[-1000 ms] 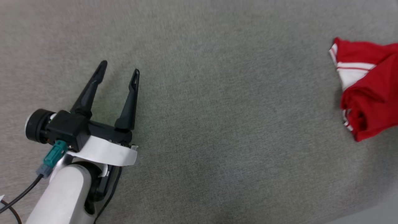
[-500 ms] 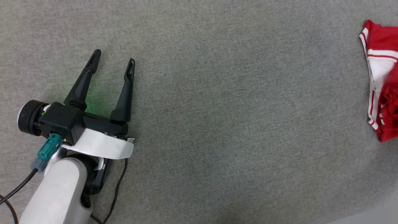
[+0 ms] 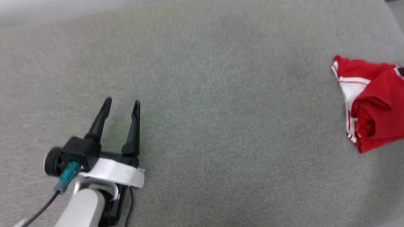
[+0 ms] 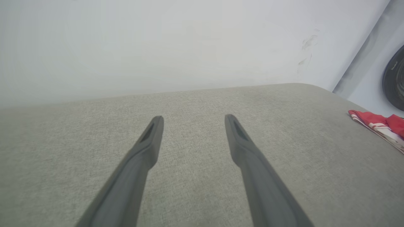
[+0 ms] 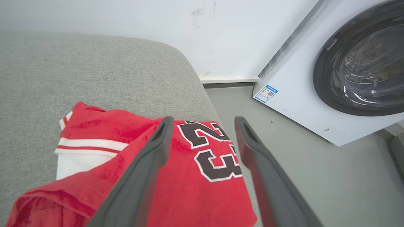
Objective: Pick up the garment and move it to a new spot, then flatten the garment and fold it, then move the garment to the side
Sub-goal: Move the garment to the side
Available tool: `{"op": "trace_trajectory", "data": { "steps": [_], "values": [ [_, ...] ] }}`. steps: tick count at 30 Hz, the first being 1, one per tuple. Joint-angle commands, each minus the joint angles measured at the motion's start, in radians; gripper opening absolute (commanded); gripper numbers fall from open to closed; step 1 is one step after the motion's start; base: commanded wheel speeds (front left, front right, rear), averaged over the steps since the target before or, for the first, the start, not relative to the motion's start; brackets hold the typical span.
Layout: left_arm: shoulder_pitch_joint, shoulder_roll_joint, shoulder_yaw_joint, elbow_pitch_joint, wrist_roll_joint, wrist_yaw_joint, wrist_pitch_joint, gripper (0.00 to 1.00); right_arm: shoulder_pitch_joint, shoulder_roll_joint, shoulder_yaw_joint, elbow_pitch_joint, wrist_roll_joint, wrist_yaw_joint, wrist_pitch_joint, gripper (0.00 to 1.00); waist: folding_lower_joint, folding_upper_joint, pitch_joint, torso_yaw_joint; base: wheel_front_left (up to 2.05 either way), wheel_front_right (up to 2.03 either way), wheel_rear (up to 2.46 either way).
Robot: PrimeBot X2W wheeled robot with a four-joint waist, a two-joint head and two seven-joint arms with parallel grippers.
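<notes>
Head view: the grey cushioned surface [image 3: 221, 110] takes up most of the frame, a broad woven field with room to spread cloth. In the right wrist view the white washing machine [image 5: 300, 94] stands on the grey floor [image 5: 284, 164] just past the surface's rounded corner, with a pale wall [image 5: 126, 15] behind.

The garment [image 3: 375, 107] lies at the far right edge of the surface, near that corner. It is red and bunched, with 1 thick roll of fabric along its near side and a white sleeve panel with striped trim poking out to the left. It is not spread flat, and its layers look loose rather than squared. I judge that this fits 2 stages alike: a heap at the edge to be carried inward, or a rough bundle set aside.

The right gripper [image 5: 203, 119] hangs over the garment, its 2 fingers apart with nothing between them. Whether they touch the fabric I cannot tell. The left gripper [image 3: 122, 102] sits at the lower left, well apart from the garment, its 2 fingers spread over bare surface, likely held clear of the other arm's reach.

Smallest, the dark 23 [image 5: 217, 164] lies face up, seen between the right gripper's fingers.
</notes>
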Motion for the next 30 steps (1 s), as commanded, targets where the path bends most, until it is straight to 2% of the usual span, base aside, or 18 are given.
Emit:
{"op": "trace_trajectory", "data": {
  "steps": [1, 7, 20, 24, 30],
  "values": [
    [0.042, -0.014, 0.004, 0.012, -0.012, 0.014, -0.009, 1.00, 0.066, 0.011, 0.029, -0.034, 0.023, -0.001, -0.012, 1.00, 0.0000, 0.0000, -0.144, 0.027, 0.00, 0.00, 0.00],
    [0.136, -0.039, 0.016, 0.050, -0.040, 0.046, -0.022, 1.00, 0.256, 0.058, 0.104, -0.172, 0.102, -0.001, 0.009, 1.00, 0.0000, 0.0000, -0.264, 0.070, 0.00, 0.00, 0.00],
    [0.209, -0.042, 0.024, 0.110, -0.066, 0.066, -0.023, 1.00, 0.486, 0.197, 0.248, -0.406, 0.192, -0.001, 0.009, 1.00, 0.0000, 0.0000, -0.365, 0.204, 0.00, 0.00, 0.00],
    [0.214, -0.028, 0.031, 0.132, -0.070, 0.066, -0.023, 1.00, 0.530, 0.249, 0.255, -0.466, 0.194, -0.001, -0.007, 1.00, 0.0000, 0.0000, -0.387, 0.235, 0.00, 0.00, 0.00],
    [0.220, -0.012, 0.026, 0.161, -0.060, 0.062, -0.024, 1.00, 0.611, 0.294, 0.248, -0.570, 0.171, -0.001, -0.024, 1.00, 0.0000, 0.0000, -0.407, 0.255, 0.00, 0.00, 0.00]
  ]
}}
